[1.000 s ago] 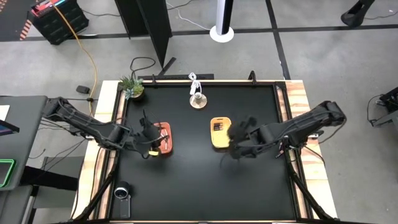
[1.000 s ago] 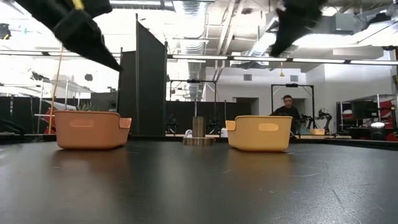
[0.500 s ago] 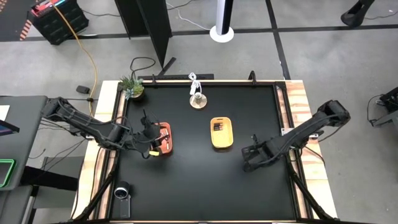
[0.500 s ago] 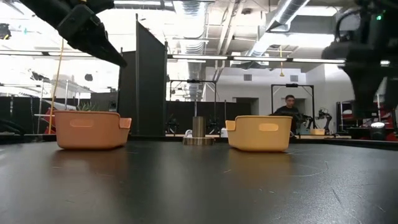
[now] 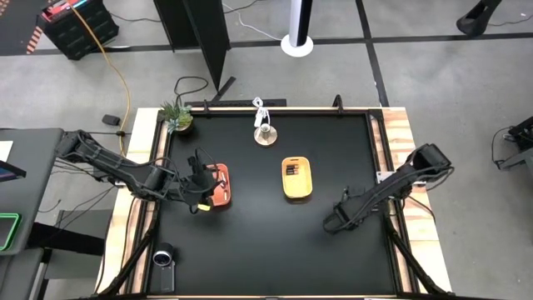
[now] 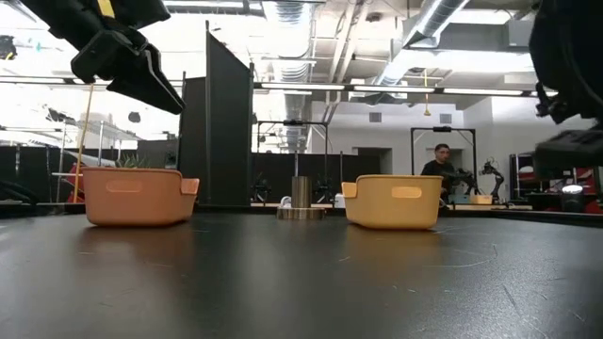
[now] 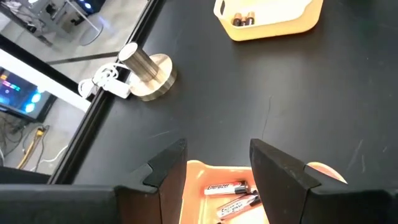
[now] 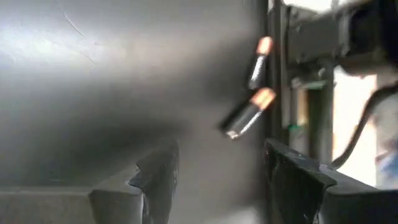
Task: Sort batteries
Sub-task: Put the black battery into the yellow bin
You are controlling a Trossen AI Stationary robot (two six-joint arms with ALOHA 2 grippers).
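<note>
Across the black table (image 5: 250, 250), sorting looks well underway but not finished. Largest first: the left arm hangs over the orange tray (image 5: 218, 184) on the table's left half, its left gripper (image 7: 214, 163) spread wide with nothing between the fingers, poised right above the tray. The right arm reaches low toward the table's right edge, and the right gripper (image 8: 214, 165) is likewise parted and empty, nosing toward loose cells.

Now the trays. The yellow tray (image 5: 296, 177) sits near the middle, well apart from the orange one, and already holds dark batteries (image 7: 242, 20) at one end. The orange tray carries whitish-silver batteries (image 7: 231, 196) lying flat on its floor, so each colour has a home and some stock.

What's left? The right wrist view shows two copper-topped batteries (image 8: 249, 114) lying on the bare table by the edge rail, close together but not touching. Judging from that, at least these two await pickup and a tray. Whether more strays lie elsewhere cannot be told; none show from above.
</note>
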